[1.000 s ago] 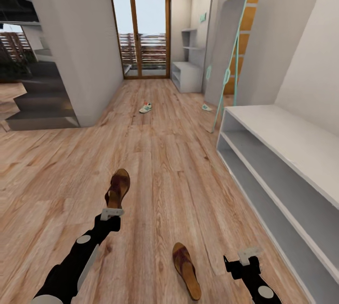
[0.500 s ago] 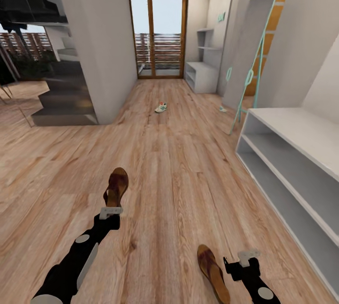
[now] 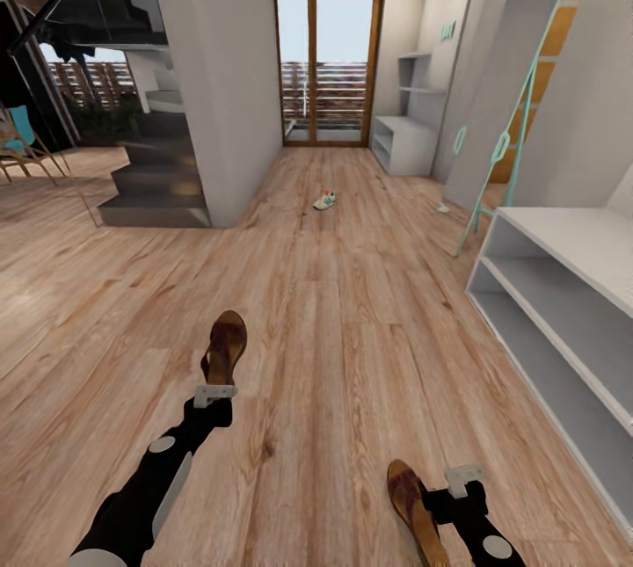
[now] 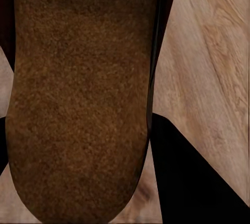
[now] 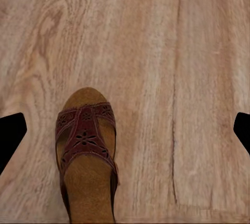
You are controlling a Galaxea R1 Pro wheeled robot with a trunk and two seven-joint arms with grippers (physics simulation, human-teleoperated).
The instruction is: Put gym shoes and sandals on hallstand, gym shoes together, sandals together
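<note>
My left gripper (image 3: 215,391) is shut on the heel end of one dark brown sandal (image 3: 225,345), held just above the wood floor (image 3: 352,330); its tan insole (image 4: 78,94) sits between the dark fingers (image 4: 187,182). The other sandal (image 3: 413,507) lies on the floor just left of my open right gripper (image 3: 459,486), and its perforated strap (image 5: 83,135) lies between the spread fingers. Far down the corridor one white gym shoe (image 3: 326,199) lies mid-floor. A second gym shoe (image 3: 442,207) peeks out by the mirror's foot. The light-grey hallstand (image 3: 403,143) stands at the far right.
A plain low white shelf unit (image 3: 563,303) lines the right wall close by. A tall mirror on a teal frame (image 3: 505,101) leans beyond it. A white wall block (image 3: 215,75) and dark stairs (image 3: 154,189) stand on the left, with glass doors (image 3: 325,66) at the end.
The whole view has swung left, so the corridor and shelf unit slid right in the picture. The held sandal stayed with my left gripper. The floor sandal now lies closer to my right gripper.
</note>
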